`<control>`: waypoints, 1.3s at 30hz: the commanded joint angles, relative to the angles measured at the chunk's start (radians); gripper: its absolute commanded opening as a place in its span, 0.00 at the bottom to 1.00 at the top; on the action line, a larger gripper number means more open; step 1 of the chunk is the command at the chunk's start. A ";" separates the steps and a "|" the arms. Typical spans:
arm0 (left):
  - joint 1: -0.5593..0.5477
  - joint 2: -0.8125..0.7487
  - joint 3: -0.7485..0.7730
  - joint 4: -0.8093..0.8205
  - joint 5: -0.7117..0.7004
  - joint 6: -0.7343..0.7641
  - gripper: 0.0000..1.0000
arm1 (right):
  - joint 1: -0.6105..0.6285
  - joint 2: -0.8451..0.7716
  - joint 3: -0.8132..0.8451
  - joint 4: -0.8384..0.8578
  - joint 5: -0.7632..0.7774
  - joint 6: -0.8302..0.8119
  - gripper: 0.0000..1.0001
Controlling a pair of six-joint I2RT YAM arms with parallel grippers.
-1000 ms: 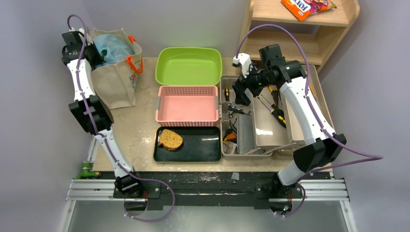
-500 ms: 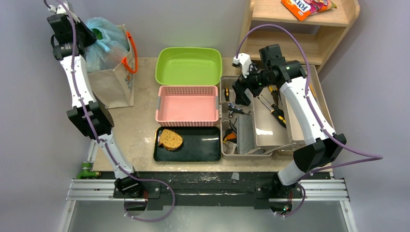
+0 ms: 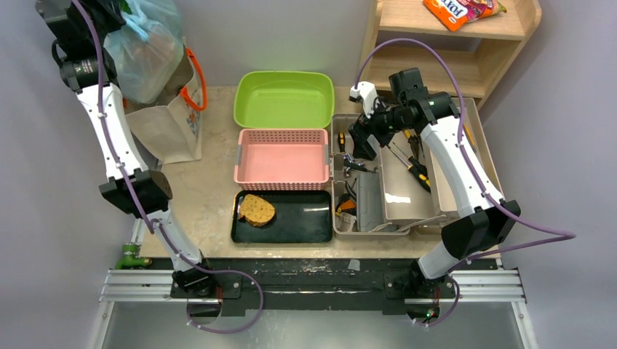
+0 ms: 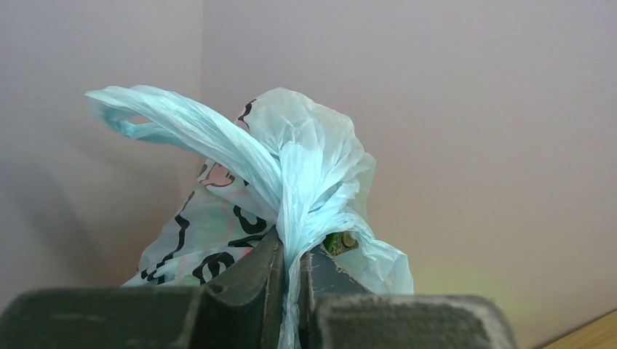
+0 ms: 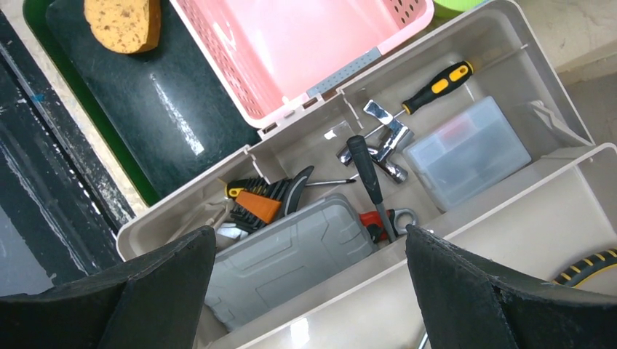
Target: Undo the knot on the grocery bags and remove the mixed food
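Note:
My left gripper (image 3: 109, 16) is raised high at the back left, shut on the twisted handles of the light-blue plastic bag (image 3: 145, 51). The bag hangs from it above the beige tote with orange handles (image 3: 171, 123). In the left wrist view the jaws (image 4: 291, 256) pinch the gathered bunch of handles, the knot (image 4: 309, 207), and one handle loop (image 4: 174, 120) sticks out left. Something green (image 4: 336, 241) shows through a gap in the bag; the rest of the food is hidden. My right gripper (image 3: 361, 142) is open and empty above the toolbox (image 5: 291, 251).
A green tub (image 3: 284, 74), a pink basket (image 3: 281, 133) and a black tray (image 3: 305, 218) with a brown sponge (image 3: 256, 209) stand mid-table. The open grey toolbox (image 3: 399, 182) is to the right. A wooden shelf holds an orange snack packet (image 3: 458, 11).
My left arm has risen and swung left, lifting the blue bag up out of the tote. The right arm has not moved.

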State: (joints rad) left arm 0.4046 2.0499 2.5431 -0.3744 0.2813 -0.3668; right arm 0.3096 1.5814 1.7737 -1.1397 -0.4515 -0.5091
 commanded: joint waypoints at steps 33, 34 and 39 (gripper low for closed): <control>0.566 -1.098 -1.091 -0.622 0.522 0.817 0.00 | 0.399 0.394 0.469 0.419 -0.246 0.351 0.99; 0.566 -1.101 -1.125 -0.608 0.522 0.835 0.00 | 0.411 0.421 0.488 0.455 -0.252 0.388 0.99; 0.565 -1.100 -1.313 -0.491 0.553 0.882 0.00 | 0.457 0.527 0.507 0.686 -0.265 0.602 0.99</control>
State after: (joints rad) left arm 0.9646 0.9936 1.3132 -1.0271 0.7696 0.4068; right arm 0.7345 2.0525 2.2364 -0.6750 -0.6788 -0.1188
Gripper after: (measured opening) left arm 0.058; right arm 0.987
